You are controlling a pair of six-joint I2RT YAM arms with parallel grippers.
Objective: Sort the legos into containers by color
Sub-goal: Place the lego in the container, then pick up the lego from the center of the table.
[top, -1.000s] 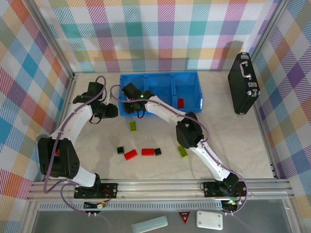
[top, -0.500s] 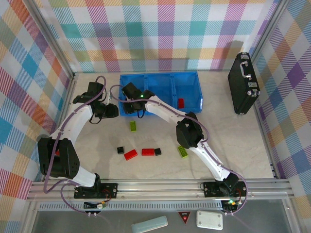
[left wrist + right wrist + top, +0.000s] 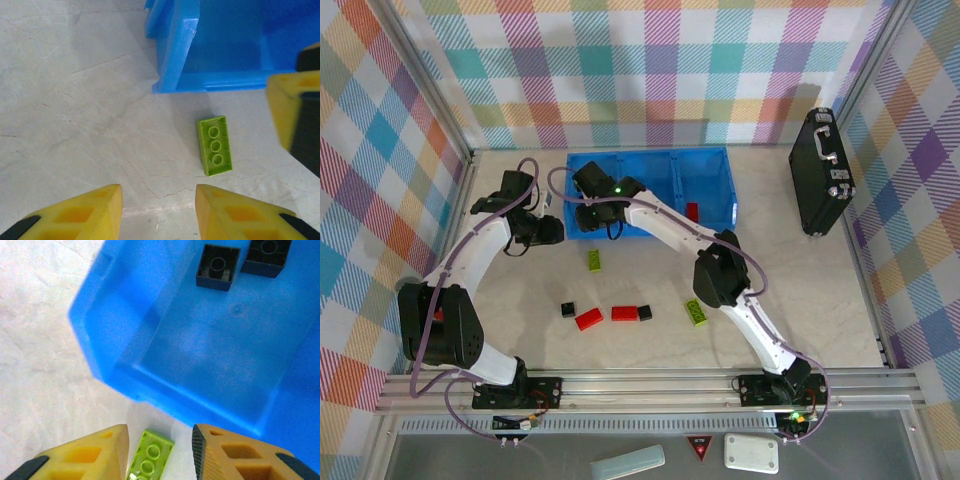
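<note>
The blue tray point(image 3: 705, 165) holds the containers. Its left compartment point(image 3: 210, 340) has two black legos point(image 3: 217, 267) on its floor, and a red lego point(image 3: 692, 211) lies in the right one. My right gripper point(image 3: 592, 215) hangs over the left compartment's near wall, open point(image 3: 160, 455), with nothing held. A lime lego point(image 3: 150, 460) lies on the table below, just in front of the tray point(image 3: 594, 260). My left gripper point(image 3: 556, 230) hovers left of the tray's corner, open point(image 3: 159, 210) and empty, with that lime lego point(image 3: 215, 146) ahead to its right.
Loose legos lie mid-table: a black one point(image 3: 567, 309), two red ones point(image 3: 588, 319) point(image 3: 624, 313), another black one point(image 3: 644, 313) and a lime one point(image 3: 696, 312). A black briefcase point(image 3: 820, 172) stands at the right. Checkered walls close in the table.
My right wrist has shifted slightly back and to the right over the tray's left compartment. The left arm has stayed put.
</note>
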